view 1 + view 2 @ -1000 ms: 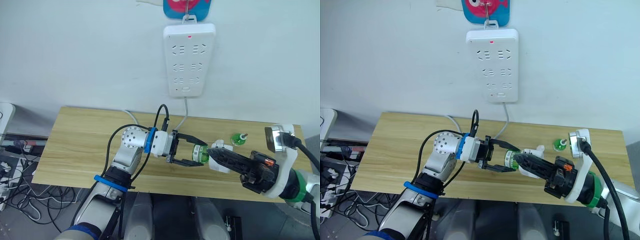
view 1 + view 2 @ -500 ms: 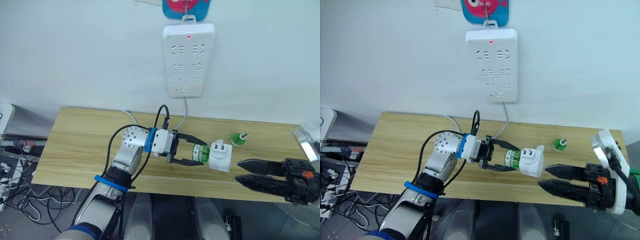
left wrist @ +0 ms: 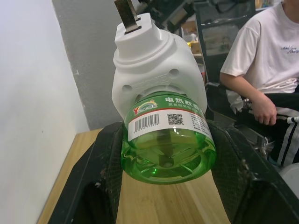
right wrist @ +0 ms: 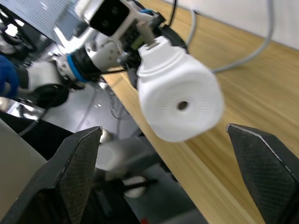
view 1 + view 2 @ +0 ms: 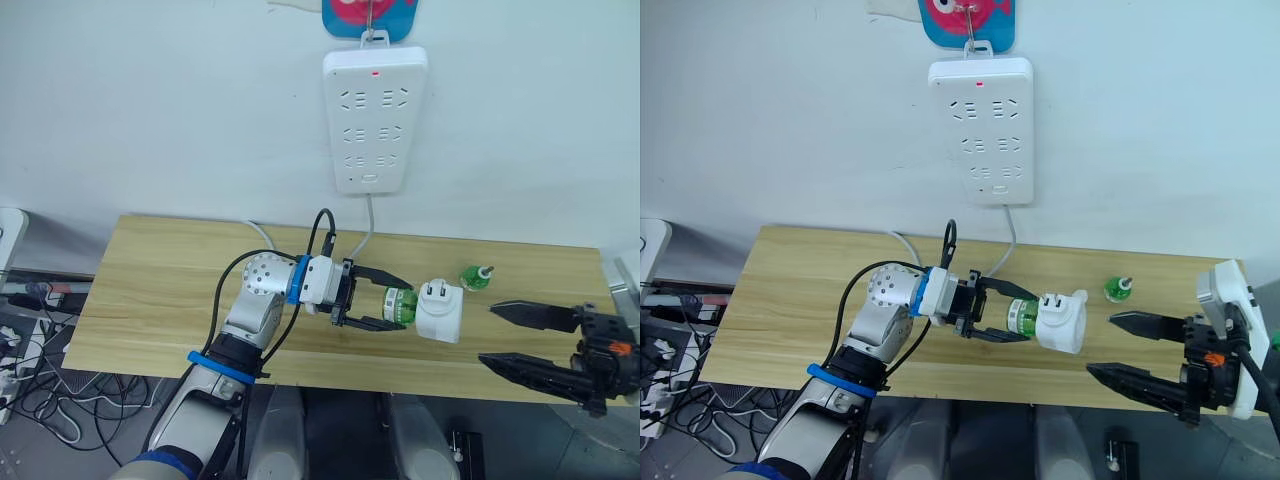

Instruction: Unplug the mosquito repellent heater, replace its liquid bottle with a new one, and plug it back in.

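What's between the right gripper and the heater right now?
Nothing; in the left eye view only bare wooden table separates the open right gripper from the heater.

I am looking at a long light wooden table (image 5: 160,290) standing against the white wall, with a small green liquid bottle (image 5: 477,277) sitting upright near its right rear edge.

The white heater (image 5: 440,311) lies on its side above the bench (image 5: 160,290), its two metal prongs pointing up, with a green bottle (image 5: 400,305) screwed into one end. The left pincer (image 5: 385,303) clamps that bottle; the heater juts beyond its fingertips. A second small green bottle (image 5: 477,277) stands upright on the bench just beyond the heater, a little to its right.
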Available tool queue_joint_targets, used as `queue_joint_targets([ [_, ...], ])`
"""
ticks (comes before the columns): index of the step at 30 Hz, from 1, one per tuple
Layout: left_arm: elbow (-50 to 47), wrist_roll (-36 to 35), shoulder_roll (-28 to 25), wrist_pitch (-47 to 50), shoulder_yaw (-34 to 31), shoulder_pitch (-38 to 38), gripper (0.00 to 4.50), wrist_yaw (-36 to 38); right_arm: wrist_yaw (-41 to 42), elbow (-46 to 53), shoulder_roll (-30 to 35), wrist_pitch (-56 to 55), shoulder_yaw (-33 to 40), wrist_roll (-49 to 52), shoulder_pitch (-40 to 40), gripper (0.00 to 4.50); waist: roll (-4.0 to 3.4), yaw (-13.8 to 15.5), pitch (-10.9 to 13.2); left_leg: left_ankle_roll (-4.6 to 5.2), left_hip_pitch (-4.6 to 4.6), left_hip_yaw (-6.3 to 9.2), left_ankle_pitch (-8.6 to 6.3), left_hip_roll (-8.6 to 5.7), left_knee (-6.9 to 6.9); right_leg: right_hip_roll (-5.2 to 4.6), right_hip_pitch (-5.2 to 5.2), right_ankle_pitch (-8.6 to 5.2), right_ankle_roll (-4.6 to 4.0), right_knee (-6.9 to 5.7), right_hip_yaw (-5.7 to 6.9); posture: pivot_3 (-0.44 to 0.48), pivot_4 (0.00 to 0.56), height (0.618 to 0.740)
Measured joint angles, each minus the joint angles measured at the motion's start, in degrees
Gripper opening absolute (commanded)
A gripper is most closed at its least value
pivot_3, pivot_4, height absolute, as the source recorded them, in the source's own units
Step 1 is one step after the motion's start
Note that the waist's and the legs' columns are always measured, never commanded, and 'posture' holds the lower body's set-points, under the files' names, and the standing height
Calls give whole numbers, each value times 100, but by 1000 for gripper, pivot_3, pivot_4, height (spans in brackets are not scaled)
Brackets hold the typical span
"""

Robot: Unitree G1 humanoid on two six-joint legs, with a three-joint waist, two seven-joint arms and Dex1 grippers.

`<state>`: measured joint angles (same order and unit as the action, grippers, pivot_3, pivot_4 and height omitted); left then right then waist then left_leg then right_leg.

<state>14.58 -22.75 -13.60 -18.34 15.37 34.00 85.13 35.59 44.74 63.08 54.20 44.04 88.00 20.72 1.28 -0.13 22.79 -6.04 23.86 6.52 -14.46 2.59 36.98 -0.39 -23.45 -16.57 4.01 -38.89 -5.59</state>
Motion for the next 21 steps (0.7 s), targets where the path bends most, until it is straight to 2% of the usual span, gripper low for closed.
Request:
queue_joint_targets([
  [5, -188, -80, -8, 81, 0, -34, 2263, 2, -419, 121, -67, -166, -369, 96, -234, 4469, 0, 1, 0, -1, -1, 0, 0, 0, 1, 0, 0, 0, 0, -1, 1, 47, 384, 740],
  [11, -325, -157, -30, 198, 1, -144, 2263, 68, -400, 211, -95, -289, -402, -75, -345, 4469, -1, 1, -1, -4, -1, 1, 2, 0, 2, 0, 0, 0, 0, -1, 1, 41, 379, 740],
  [21, -496, -212, -19, 426, 5, -165, 2263, 157, -307, 367, -139, -526, -916, -396, -626, 4469, 0, 1, -1, -8, -1, 1, 4, 0, 2, 0, 0, 0, 0, -1, 2, 41, 379, 740],
])
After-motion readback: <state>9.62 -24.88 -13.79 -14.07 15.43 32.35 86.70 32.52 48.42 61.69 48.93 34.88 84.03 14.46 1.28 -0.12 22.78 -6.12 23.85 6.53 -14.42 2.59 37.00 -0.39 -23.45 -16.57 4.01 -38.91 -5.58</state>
